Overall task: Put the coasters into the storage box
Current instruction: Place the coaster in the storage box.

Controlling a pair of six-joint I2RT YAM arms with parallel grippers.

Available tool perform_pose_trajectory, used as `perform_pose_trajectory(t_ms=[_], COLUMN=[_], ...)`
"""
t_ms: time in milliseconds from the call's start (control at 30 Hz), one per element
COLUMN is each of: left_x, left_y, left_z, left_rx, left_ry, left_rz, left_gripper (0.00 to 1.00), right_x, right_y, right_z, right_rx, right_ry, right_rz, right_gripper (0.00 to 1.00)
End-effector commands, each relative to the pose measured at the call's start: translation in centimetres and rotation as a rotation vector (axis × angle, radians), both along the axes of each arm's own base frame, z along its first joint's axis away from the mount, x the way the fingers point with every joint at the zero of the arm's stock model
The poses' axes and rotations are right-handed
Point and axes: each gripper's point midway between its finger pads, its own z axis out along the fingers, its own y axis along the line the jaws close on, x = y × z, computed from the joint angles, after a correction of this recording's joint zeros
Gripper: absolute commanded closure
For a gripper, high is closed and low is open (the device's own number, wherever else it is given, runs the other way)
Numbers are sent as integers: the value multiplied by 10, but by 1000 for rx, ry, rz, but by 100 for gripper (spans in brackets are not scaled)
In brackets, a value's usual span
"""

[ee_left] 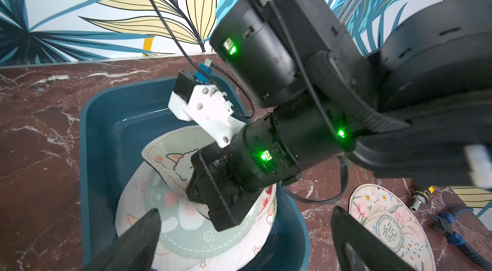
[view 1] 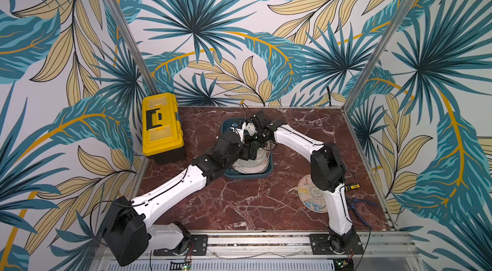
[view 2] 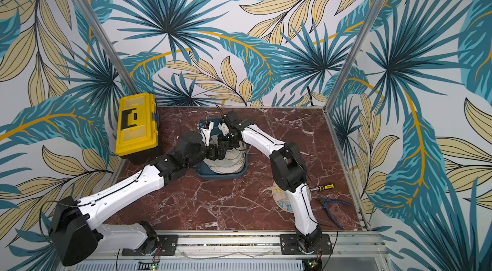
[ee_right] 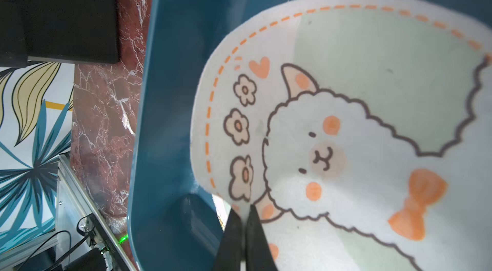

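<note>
At least four coasters, one each storage box, toolbox, screwdriver, pliers

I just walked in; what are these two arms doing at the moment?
The right hand is shut on the edge of a sheep coaster, holding it in the storage box above a stack of coasters. The left hand hangs open over the box. One flower coaster lies on the table outside it.

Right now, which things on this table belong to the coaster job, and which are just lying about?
Job:
- storage box
- stacked coasters inside it
- sheep coaster pinched by the right end effector
- floral coaster on the table

Lying about:
- yellow toolbox
- screwdriver
- pliers
</note>
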Motion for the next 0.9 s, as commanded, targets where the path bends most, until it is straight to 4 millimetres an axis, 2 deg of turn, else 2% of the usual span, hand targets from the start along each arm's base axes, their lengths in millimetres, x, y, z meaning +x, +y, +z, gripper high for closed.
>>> perform_pose_trajectory(t_ms=[0, 100, 233, 333, 400, 533, 867], left_x=[2, 3, 3, 2, 2, 1, -2], left_y=[0, -2, -3, -4, -3, -4, -7], left_z=[-5, -7, -9, -10, -9, -8, -14], left_rx=[6, 6, 5, 2, 0, -3, 8], left_ry=[-2, 5, 13, 17, 16, 15, 23], left_rz=[0, -4, -10, -13, -12, -15, -47], left_gripper=[0, 0, 0, 0, 1, 0, 0], right_x=[-4, -3, -2, -2, -1, 1, 3], right_y=[4, -1, -8, -11, -12, -17, -45], right_z=[-15, -22, -28, -27, -25, -17, 3], right_rx=[7, -24, -64, -72, -79, -94, -164], right_ry=[39, 38, 31, 22, 12, -18, -87], right_rz=[-5, -19, -32, -33, -36, -43, -74], right_gripper=[100, 92, 75, 61, 56, 51, 49])
